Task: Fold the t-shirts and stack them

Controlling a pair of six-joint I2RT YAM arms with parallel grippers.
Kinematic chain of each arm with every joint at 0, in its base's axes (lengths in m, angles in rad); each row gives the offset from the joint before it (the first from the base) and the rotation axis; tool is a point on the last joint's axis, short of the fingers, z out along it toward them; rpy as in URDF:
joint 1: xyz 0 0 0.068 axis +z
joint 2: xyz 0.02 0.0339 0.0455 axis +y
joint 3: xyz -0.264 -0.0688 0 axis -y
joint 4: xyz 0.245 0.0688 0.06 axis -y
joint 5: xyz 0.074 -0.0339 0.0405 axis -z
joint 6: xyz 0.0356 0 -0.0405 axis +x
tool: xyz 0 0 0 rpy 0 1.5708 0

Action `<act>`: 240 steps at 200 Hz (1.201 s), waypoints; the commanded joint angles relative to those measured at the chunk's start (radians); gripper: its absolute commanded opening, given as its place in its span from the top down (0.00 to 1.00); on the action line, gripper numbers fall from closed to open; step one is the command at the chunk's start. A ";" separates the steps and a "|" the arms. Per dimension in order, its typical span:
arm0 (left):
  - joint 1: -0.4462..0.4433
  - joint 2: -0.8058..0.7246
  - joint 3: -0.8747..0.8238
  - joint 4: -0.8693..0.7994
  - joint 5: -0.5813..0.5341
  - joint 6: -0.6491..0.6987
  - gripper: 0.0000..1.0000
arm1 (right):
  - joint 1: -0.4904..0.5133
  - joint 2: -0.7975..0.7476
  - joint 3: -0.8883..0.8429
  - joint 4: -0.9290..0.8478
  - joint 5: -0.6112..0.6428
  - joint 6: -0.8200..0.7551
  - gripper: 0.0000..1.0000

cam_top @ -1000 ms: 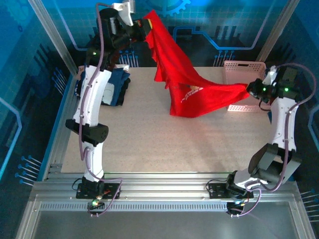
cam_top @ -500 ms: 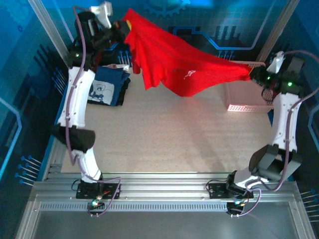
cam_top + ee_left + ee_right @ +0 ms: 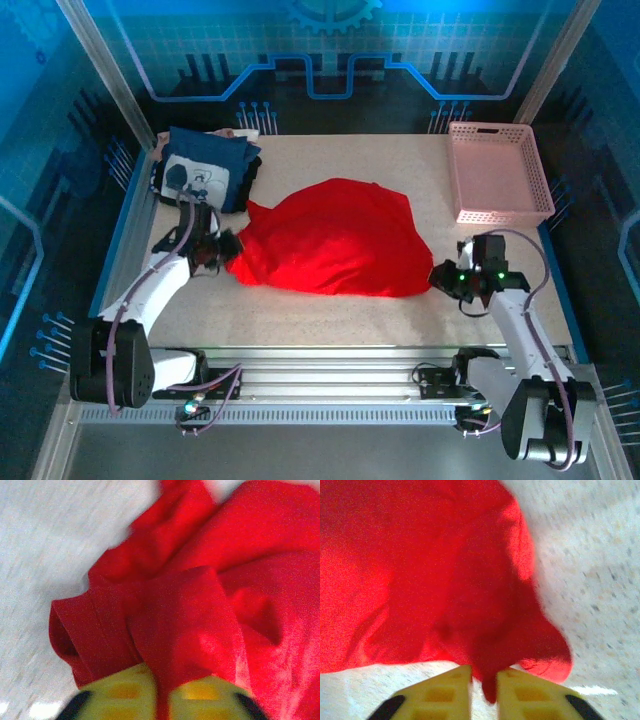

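**Item:** red t-shirt (image 3: 335,238), a rumpled heap left of the pink basket (image 3: 497,127) and nearer the arms.

**Also:** navy t-shirt (image 3: 205,175), far left of the basket.

**Grip:** left gripper (image 3: 222,250) and right gripper (image 3: 440,278) each pinch a red edge.

**Handling:** probably draw the edges apart and lay the cloth flat (no slack) before folding.

**Unclear:** sleeves, collar and any print are lost in the folds.

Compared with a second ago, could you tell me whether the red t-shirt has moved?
Yes. The red t-shirt has dropped from mid-air beside the pink basket onto the table, towards its near edge.
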 commanded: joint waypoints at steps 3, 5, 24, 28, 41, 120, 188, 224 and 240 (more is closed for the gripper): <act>0.009 -0.047 -0.047 -0.013 -0.066 -0.096 0.63 | 0.009 -0.054 -0.015 -0.072 0.082 0.075 0.54; 0.009 -0.048 -0.050 -0.017 -0.069 -0.100 0.61 | 0.007 -0.058 -0.014 -0.082 0.085 0.079 0.51; 0.009 -0.063 -0.057 -0.042 -0.087 -0.126 0.39 | 0.003 -0.103 -0.006 -0.153 0.106 0.109 0.35; 0.009 -0.066 -0.052 -0.051 -0.090 -0.127 0.37 | 0.000 -0.111 -0.003 -0.161 0.110 0.114 0.33; 0.009 -0.077 -0.034 -0.080 -0.101 -0.138 0.30 | -0.013 -0.142 0.022 -0.203 0.129 0.135 0.27; 0.007 -0.097 0.026 -0.201 -0.041 -0.176 0.22 | -0.222 0.121 0.031 -0.172 0.072 0.136 0.33; 0.007 -0.135 0.004 -0.228 0.003 -0.175 0.22 | -0.270 0.289 -0.029 0.047 0.051 0.204 0.51; 0.007 -0.148 0.007 -0.288 0.004 -0.176 0.23 | -0.272 0.377 0.011 0.101 0.031 0.231 0.82; 0.007 -0.154 0.019 -0.360 -0.013 -0.179 0.23 | -0.272 0.353 0.030 0.081 0.034 0.228 0.91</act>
